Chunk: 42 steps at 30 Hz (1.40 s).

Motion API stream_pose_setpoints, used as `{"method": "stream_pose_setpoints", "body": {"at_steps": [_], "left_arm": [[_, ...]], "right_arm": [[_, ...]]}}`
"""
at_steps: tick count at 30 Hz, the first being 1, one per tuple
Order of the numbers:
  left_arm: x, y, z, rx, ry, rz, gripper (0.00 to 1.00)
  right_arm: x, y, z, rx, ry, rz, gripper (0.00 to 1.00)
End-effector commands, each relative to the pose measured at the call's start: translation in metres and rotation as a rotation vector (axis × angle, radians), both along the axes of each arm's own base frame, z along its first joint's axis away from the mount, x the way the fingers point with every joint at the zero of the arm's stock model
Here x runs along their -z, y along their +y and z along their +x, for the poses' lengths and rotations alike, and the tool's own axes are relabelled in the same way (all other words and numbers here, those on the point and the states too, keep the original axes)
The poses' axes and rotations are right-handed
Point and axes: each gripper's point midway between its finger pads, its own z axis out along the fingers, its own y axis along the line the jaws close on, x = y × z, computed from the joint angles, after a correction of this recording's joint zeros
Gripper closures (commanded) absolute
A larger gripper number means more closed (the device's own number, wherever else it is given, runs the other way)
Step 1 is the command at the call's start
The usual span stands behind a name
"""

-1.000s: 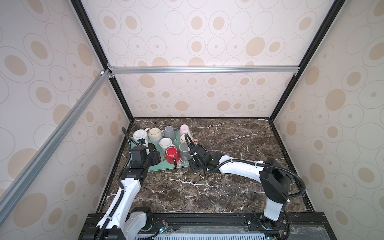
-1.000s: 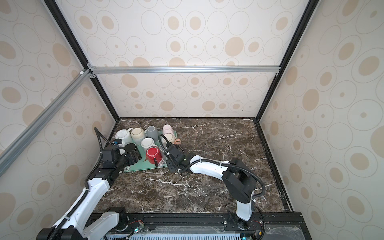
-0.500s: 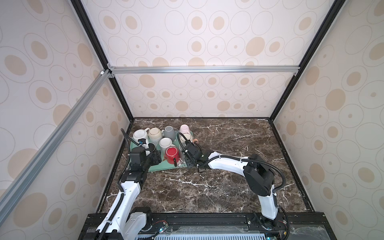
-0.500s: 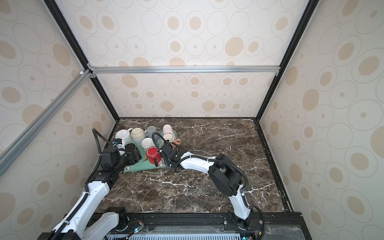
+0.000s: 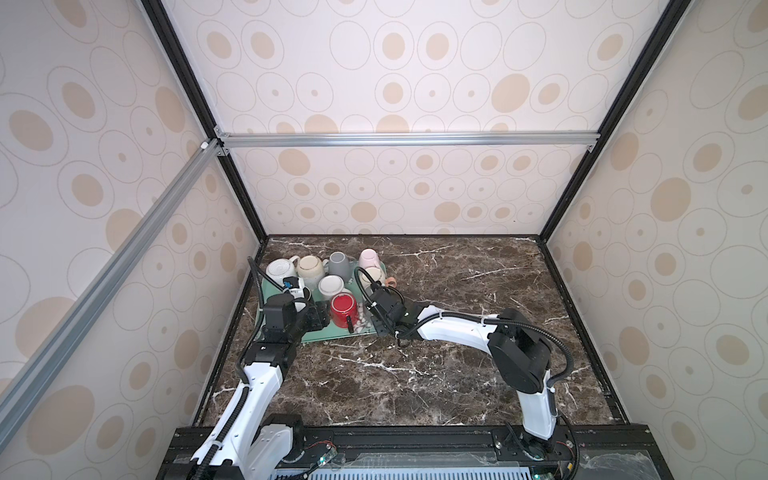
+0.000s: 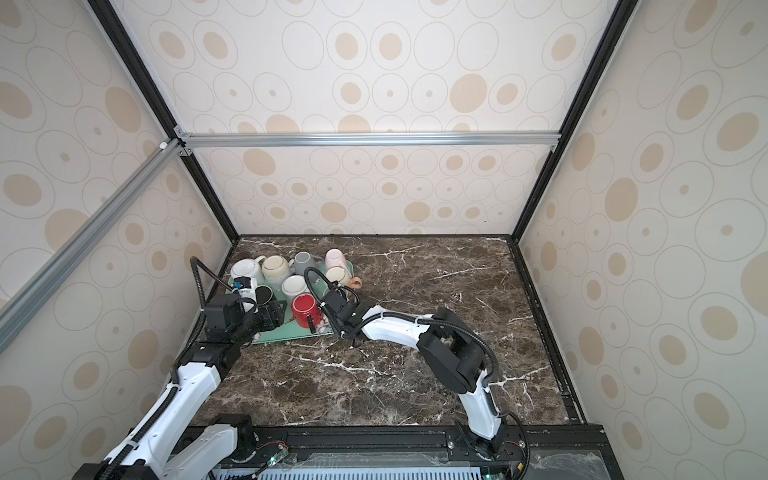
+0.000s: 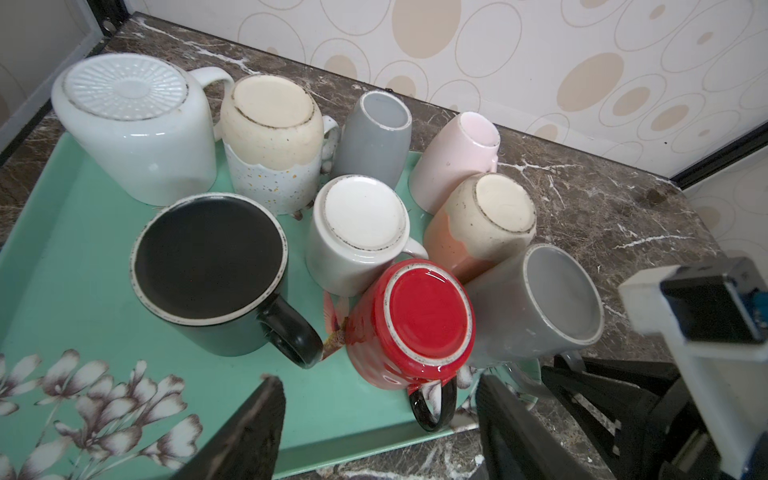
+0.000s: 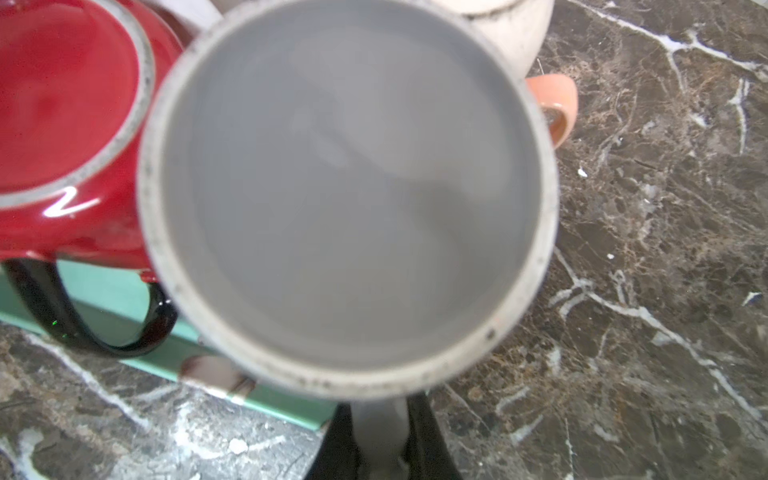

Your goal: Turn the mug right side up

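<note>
In both top views the right arm point(image 5: 453, 330) reaches across the table point(image 5: 415, 374) to the near right corner of the tray point(image 5: 328, 334). Left wrist view: the left gripper point(image 7: 376, 380) is spread wide and empty. The grey mug point(image 7: 536, 307) stands base-up at that corner beside the red mug point(image 7: 415, 316). Right wrist view: the right gripper point(image 8: 380, 440) pinches its handle point(image 8: 380, 415).

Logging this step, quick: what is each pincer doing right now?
Left pincer: open, holding nothing.
Right pincer: closed on the handle of the upside-down grey mug.
</note>
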Motion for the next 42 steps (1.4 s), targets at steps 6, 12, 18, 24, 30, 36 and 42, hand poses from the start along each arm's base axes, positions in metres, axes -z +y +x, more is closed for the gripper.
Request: {"method": "stream_pose_setpoints", "body": {"at_steps": [6, 12, 18, 24, 30, 36, 42], "left_arm": [[-0.043, -0.012, 0.008, 0.045, -0.064, -0.048, 0.27], [-0.075, -0.023, 0.009, 0.110, -0.114, -0.083, 0.25], [-0.106, -0.038, 0.010, 0.167, -0.208, -0.188, 0.22], [-0.127, -0.063, 0.005, 0.290, -0.289, -0.344, 0.22], [-0.138, -0.078, 0.001, 0.380, -0.354, -0.470, 0.22], [-0.120, -0.073, 0.006, 0.309, -0.291, -0.566, 0.22], [-0.101, -0.078, 0.008, 0.305, -0.234, -0.697, 0.22]], "right_arm": [[-0.058, -0.010, 0.004, 0.043, -0.121, 0.122, 1.00], [-0.108, -0.006, 0.001, 0.081, -0.176, 0.350, 1.00], [-0.143, 0.001, -0.001, 0.097, -0.169, 0.524, 1.00], [-0.177, 0.015, 0.003, 0.052, -0.077, 0.737, 1.00], [-0.211, 0.035, -0.005, -0.090, -0.002, 0.927, 1.00], [-0.238, 0.034, -0.013, -0.141, 0.021, 1.028, 1.00], [-0.244, 0.021, -0.015, -0.129, 0.005, 1.048, 1.00]]}}
